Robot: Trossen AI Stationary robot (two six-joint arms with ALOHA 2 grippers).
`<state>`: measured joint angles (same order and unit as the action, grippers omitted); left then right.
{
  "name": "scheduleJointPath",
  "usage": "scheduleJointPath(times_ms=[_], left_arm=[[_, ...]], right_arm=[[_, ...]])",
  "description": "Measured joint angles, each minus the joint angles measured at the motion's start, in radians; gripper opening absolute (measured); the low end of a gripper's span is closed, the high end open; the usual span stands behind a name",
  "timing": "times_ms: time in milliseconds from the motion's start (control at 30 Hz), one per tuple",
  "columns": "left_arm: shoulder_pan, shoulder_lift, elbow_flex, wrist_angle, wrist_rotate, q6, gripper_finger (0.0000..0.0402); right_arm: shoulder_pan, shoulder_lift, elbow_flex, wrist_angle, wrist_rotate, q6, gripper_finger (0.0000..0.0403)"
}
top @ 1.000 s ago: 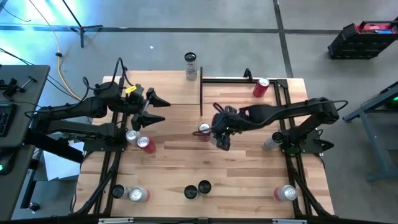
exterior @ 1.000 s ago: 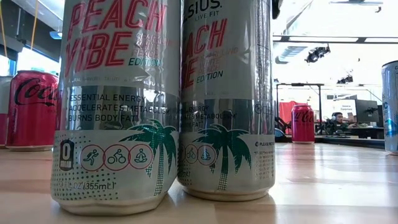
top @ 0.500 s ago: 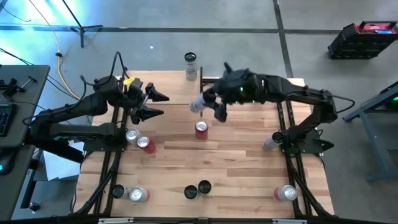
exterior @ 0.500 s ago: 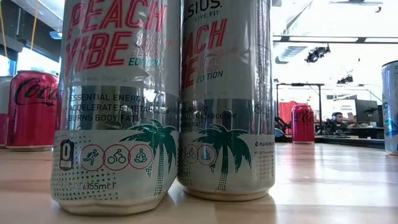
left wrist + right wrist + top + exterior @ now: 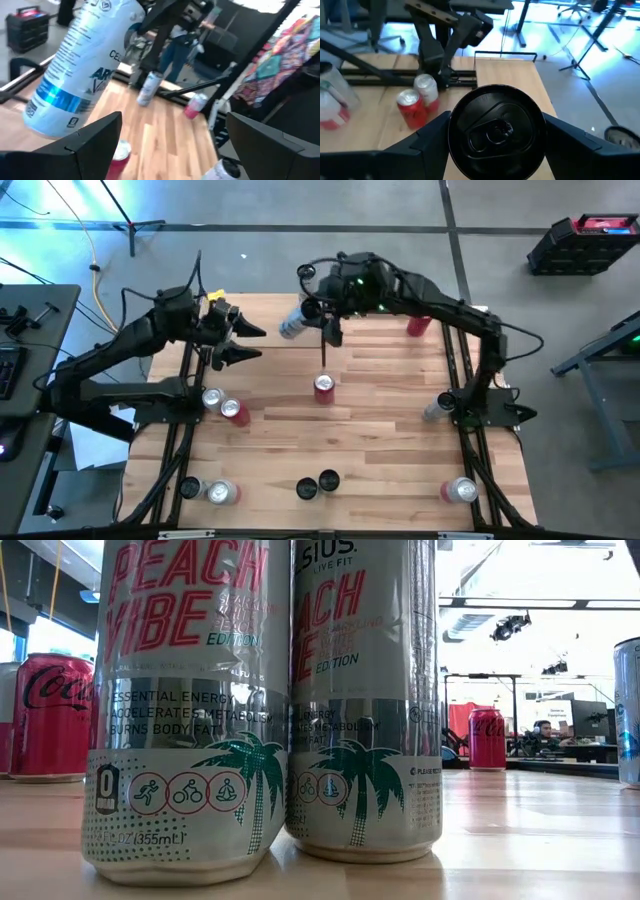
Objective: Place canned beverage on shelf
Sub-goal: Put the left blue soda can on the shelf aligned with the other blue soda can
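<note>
Right gripper (image 5: 318, 315): fingers closed on a tall white-and-blue can (image 5: 293, 324), held tilted in the air over the far middle of the tabletop, just left of the shelf's right-edge black post.
Right fingers (image 5: 417, 145): in the right wrist view they press both sides of the can's black top (image 5: 495, 131), pull tab facing the camera.
Held can seen from the left wrist: white body with a blue band (image 5: 80, 65), leaning, lifted above the wood.
Left gripper (image 5: 243, 342): fingers spread apart, holding nothing, hovering over the far-left part of the tabletop, pointing right toward the held can.
Left fingers (image 5: 95, 140): two dark pads set wide apart with bare tabletop between them.
Shelf (image 5: 390, 340): light-wood board with thin black posts at the far left to far middle of the tabletop; a red can (image 5: 417, 325) stands on the tabletop to its right, partly under the right arm.
Red can on tabletop (image 5: 323, 387): upright near the middle, near side of the held can and well apart from it.
Pair of cans, left (image 5: 222, 405): one silver, one red, touching, near the left arm's base.
Near edge: a black-topped pair (image 5: 318, 484) in the middle, another pair (image 5: 210, 491) at near left, a single can (image 5: 460, 490) at near right.
Low view: two Celsius Peach Vibe cans (image 5: 190, 710) fill the front, a Coca-Cola can (image 5: 50, 715) to their left.
Tabletop (image 5: 380, 440): butcher-block wood.
</note>
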<state>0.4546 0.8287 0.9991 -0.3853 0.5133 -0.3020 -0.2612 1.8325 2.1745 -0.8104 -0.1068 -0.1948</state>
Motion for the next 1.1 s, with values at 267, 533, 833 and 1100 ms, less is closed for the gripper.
scheduleJointPath(times_ms=[267,533,833,1100], left_arm=[[0.004,0.097,0.018,-0.025,-0.098,-0.001,0.0349],[0.003,0.191,0.018,-0.022,-0.258,0.13,0.0349],[0.012,0.307,0.018,-0.01,-0.364,0.19,0.0349],[0.014,0.384,0.017,0.056,-0.432,0.227,0.0349]], right_arm=[[-0.077,0.144,0.13,-0.137,-0.053,-0.155,0.0254],[-0.119,0.139,0.102,-0.152,-0.068,-0.174,0.0254],[-0.148,0.168,0.101,-0.17,-0.066,-0.179,0.0254],[-0.153,0.193,0.1,-0.159,-0.062,-0.18,0.0254]])
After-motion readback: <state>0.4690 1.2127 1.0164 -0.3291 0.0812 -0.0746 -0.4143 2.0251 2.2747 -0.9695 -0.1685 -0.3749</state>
